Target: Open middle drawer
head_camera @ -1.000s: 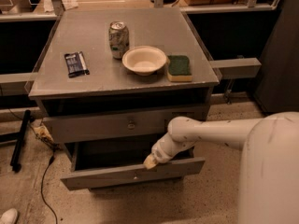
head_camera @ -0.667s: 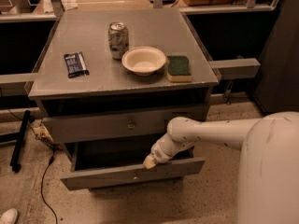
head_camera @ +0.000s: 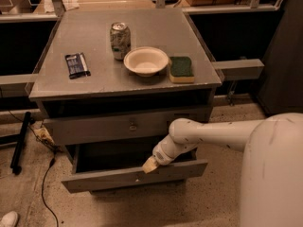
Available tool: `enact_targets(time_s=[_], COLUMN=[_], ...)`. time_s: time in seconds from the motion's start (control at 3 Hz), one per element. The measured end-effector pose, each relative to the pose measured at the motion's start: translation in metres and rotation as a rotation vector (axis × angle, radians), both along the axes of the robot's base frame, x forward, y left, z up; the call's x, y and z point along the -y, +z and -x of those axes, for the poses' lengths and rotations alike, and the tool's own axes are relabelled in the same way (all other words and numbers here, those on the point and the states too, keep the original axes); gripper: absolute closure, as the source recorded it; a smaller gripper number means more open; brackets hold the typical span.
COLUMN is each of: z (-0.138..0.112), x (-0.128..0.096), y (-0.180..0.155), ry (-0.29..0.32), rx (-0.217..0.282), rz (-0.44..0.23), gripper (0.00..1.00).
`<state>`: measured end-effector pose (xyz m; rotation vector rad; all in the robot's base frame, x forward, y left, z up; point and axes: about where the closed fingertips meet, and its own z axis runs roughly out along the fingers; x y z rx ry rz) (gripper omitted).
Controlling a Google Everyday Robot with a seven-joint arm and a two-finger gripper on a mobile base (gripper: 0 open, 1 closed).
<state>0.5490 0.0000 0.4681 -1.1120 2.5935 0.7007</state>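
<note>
Little visible change logged over the last sec – middle drawer already out

Item 1, change. Little can be made out vs. the two earlier frames. The middle drawer (head_camera: 99, 179) is seen pulled out from the cabinet by the same amount, dark interior exposed behind its front, w/ the small central knob (head_camera: 138, 178) in the same spot. The gripper (head_camera: 150, 165) is found in the same place: at the top edge of that drawer front, just above and to the right of the knob. Contact w/ the edge looks likely but cannot be confirmed. Grip state cannot be told; whether the edge is clamped or let go is not shown. The arm (head_camera: 213, 131) is unchanged in pose, reaching in from the right of the view.

Item 2, meaning for task. The pull is judged to have stopped. The drawer is judged open enough for the job to be counted as done, or nearly so. Approx. all that seems left is for the front to be let go, if not done already, and the arm backed off.

Item 3, surroundings. The upper drawer (head_camera: 94, 129) is noted in place, not disturbed. On the tabletop (head_camera: 94, 86), the can (head_camera: 120, 40), bowl (head_camera: 146, 60), sponge (head_camera: 181, 69) and dark packet (head_camera: 77, 65) are recorded where they were, no displacement noted
</note>
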Motion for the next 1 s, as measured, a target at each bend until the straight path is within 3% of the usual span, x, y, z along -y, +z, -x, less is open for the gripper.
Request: enact_targets(time_s=[0.33, 1.0], z=[0.0000, 0.0000], x=[0.0000, 0.0000], y=[0.0000, 0.0000], ry=[0.000, 0.000], rx=[0.000, 0.000], rz=[0.000, 0.000], gripper=[0.03, 0.00])
